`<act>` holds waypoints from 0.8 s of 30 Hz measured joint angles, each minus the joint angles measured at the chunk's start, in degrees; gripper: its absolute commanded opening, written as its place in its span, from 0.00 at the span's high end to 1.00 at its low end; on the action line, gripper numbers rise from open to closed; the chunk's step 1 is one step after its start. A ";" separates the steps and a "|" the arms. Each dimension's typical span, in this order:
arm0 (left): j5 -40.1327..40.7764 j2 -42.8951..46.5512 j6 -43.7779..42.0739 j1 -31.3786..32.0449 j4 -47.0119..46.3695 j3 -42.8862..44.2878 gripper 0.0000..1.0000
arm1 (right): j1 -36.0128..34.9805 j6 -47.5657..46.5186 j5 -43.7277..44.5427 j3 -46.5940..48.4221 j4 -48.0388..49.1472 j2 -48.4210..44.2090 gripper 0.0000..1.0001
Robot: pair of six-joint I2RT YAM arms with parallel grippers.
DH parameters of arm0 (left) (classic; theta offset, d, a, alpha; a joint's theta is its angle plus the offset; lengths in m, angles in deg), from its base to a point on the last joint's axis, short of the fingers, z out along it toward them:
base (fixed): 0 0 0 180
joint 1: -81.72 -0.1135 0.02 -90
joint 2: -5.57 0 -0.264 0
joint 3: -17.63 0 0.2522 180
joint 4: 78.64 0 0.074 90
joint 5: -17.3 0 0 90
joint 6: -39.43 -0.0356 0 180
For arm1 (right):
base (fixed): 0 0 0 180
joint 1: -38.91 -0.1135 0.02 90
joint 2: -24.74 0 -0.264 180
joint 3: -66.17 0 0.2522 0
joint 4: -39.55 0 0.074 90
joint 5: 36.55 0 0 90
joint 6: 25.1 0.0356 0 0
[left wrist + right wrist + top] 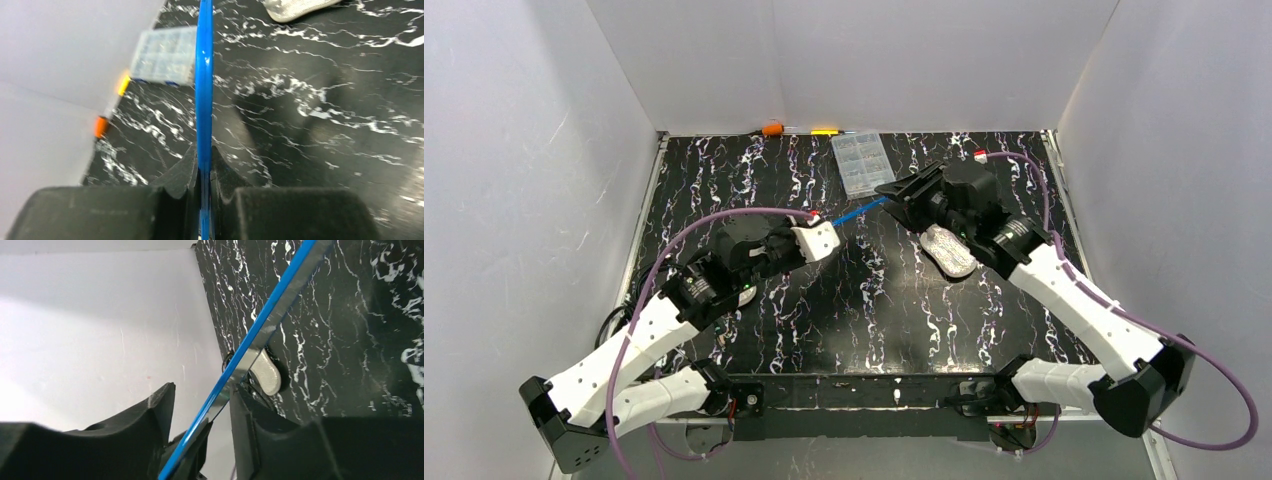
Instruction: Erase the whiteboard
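Observation:
The whiteboard (861, 211) is held off the table, edge-on, so only its thin blue rim shows. My left gripper (832, 226) is shut on its near-left end; in the left wrist view the rim (204, 75) runs straight up from between the closed fingers of the gripper (204, 170). My right gripper (892, 198) is at the board's other end. In the right wrist view its fingers stand apart around the board (260, 325), with a clear gap on the left side of the gripper (202, 390). The board's white face is hidden.
A grey-white oval pad (947, 250) lies on the black marbled table under my right arm, also in the left wrist view (295, 7). A clear compartment box (862, 163) sits at the back. An orange marker cap (772, 128) and a yellow one (824, 131) lie against the back wall.

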 measured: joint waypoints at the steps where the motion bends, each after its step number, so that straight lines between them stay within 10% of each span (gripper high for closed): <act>1: -0.02 -0.07 1.86 0.00 1.27 0.39 1.00 | -0.02 -1.20 -0.44 -0.61 0.22 -1.27 0.41; 9: -3.32 -0.79 18.34 -1.86 11.93 3.69 1.00 | 4.96 -14.03 -1.68 -2.08 -2.54 -5.75 0.26; 24: -29.33 -13.53 49.57 -24.28 15.67 9.64 1.00 | 12.68 -30.64 -7.13 -10.71 -7.56 -5.62 0.17</act>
